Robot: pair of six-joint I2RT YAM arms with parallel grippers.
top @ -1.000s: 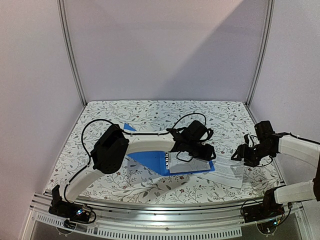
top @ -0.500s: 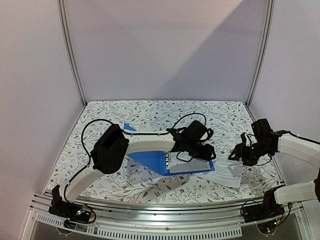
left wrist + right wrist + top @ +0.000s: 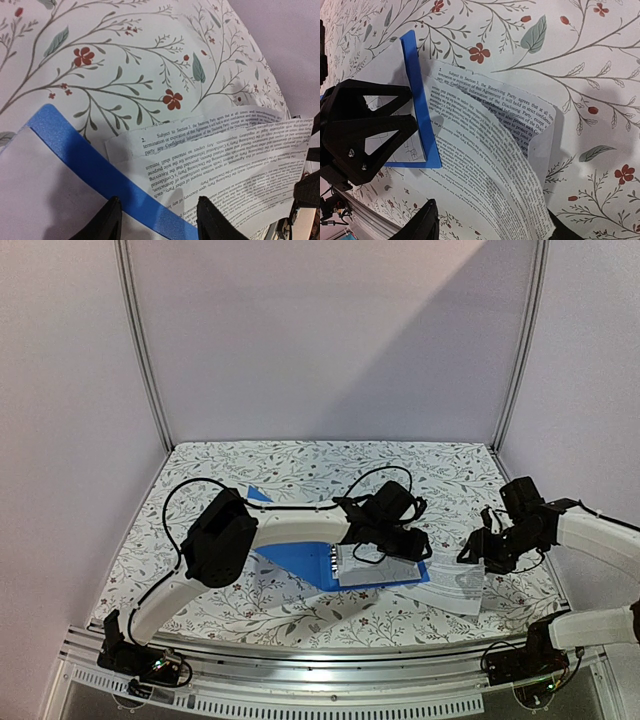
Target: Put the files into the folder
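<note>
The blue folder (image 3: pixel 300 567) lies open mid-table with a white sheet (image 3: pixel 375 566) on its right half. My left gripper (image 3: pixel 412 548) hovers open over the folder's right edge; in the left wrist view its fingertips (image 3: pixel 110 220) straddle the blue edge (image 3: pixel 90 165) and the printed files (image 3: pixel 225 160). The files (image 3: pixel 455 585) lie just right of the folder, overlapping its edge. My right gripper (image 3: pixel 478 552) is open wide at the files' right side. In the right wrist view (image 3: pixel 490 230) the top sheet (image 3: pixel 485 150) curls up between its fingers.
The flowered tablecloth (image 3: pixel 300 465) covers the table. Grey walls and metal posts (image 3: pixel 140 340) close in the back and sides. The left gripper's black fingers (image 3: pixel 370 135) show in the right wrist view, above the folder (image 3: pixel 417 100).
My right gripper has shifted slightly left toward the files, and the sheets have slid a little toward the folder. The left arm has not moved.
</note>
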